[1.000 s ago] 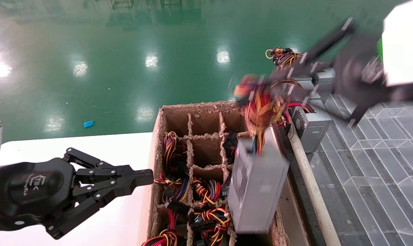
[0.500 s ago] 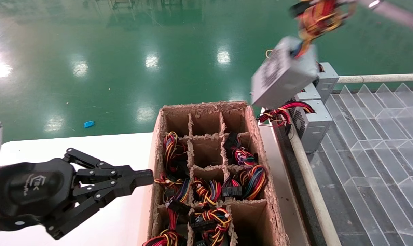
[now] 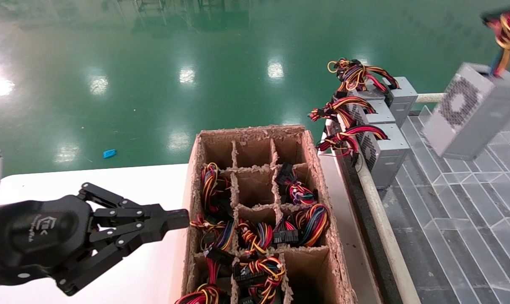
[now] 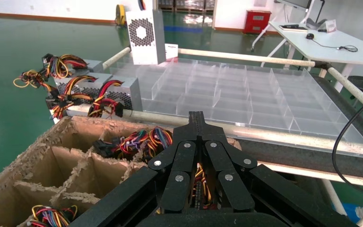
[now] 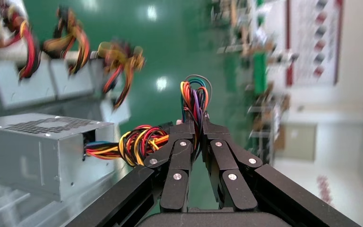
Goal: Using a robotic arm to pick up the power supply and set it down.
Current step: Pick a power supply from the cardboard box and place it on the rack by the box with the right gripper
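Observation:
A grey power supply point(image 3: 465, 112) with a perforated fan side hangs tilted in the air at the far right, above the clear divided tray point(image 3: 470, 202). It hangs from its bundle of red, yellow and orange wires point(image 3: 508, 29). In the right wrist view my right gripper point(image 5: 194, 120) is shut on that wire bundle, with the metal box point(image 5: 33, 151) dangling beside it. The left wrist view shows the same box point(image 4: 145, 35) far off over the tray. My left gripper point(image 3: 181, 218) is parked shut beside the cardboard box's left wall, holding nothing.
The cardboard box point(image 3: 309, 143) has paper dividers, and wire bundles point(image 3: 309, 219) fill several cells. Three more power supplies point(image 3: 383, 147) stand in a row along the tray's near-left edge by a white rail point(image 3: 381, 228). A white table point(image 3: 69, 181) lies under the left arm.
The power supply rose out of the cardboard box, hanging by its wires, and swung up and right over the clear tray. The left arm has not moved.

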